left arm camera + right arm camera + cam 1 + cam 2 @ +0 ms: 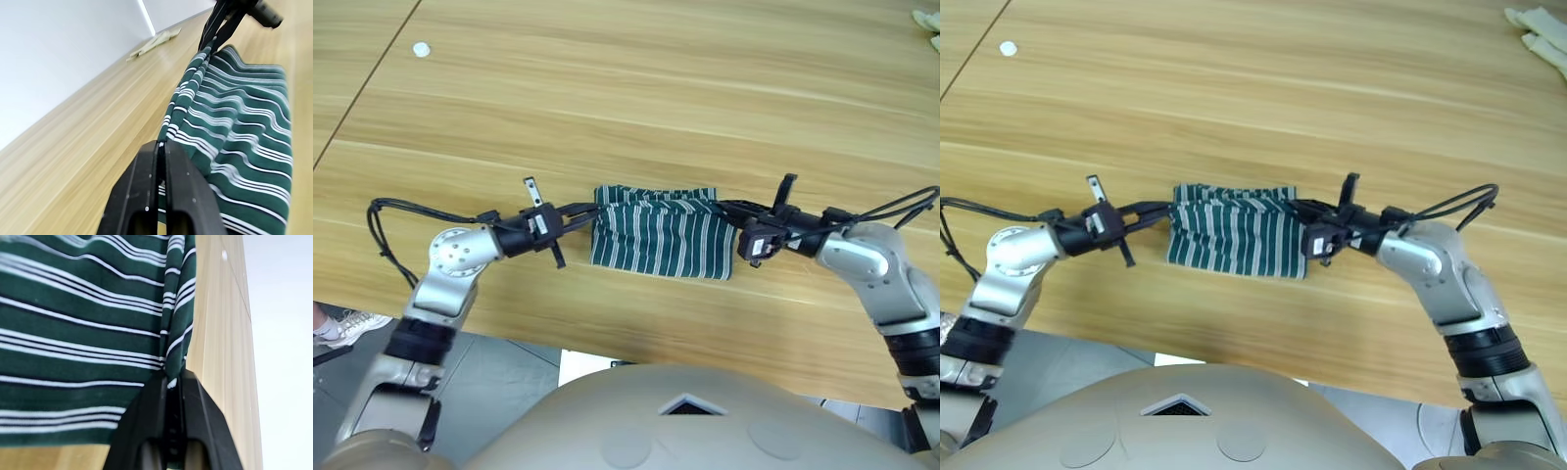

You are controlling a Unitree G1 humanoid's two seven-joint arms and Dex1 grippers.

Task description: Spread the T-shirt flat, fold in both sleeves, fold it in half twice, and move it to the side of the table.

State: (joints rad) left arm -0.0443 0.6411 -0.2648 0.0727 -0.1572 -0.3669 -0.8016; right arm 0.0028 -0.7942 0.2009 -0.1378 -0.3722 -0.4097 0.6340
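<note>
A green T-shirt point(661, 235) with white stripes is folded into a small rectangle near the table's front edge. My left gripper point(591, 209) is shut on the left end of the shirt's raised upper layer, and the left wrist view shows the fabric point(230, 127) pinched between its fingers point(146, 191). My right gripper point(720, 207) is shut on the right end of the raised upper layer, with the striped cloth point(88, 333) caught between its fingers point(195, 421). The raised edge of the upper layer hangs between the two grippers, and the shirt's near edge rests on the wood.
The wooden table point(636, 88) stretches wide beyond the shirt. A small white disc point(421, 49) lies at the far left. A pale cloth point(1536, 29) lies at the far right corner. The table's front edge point(705, 372) runs close below the shirt.
</note>
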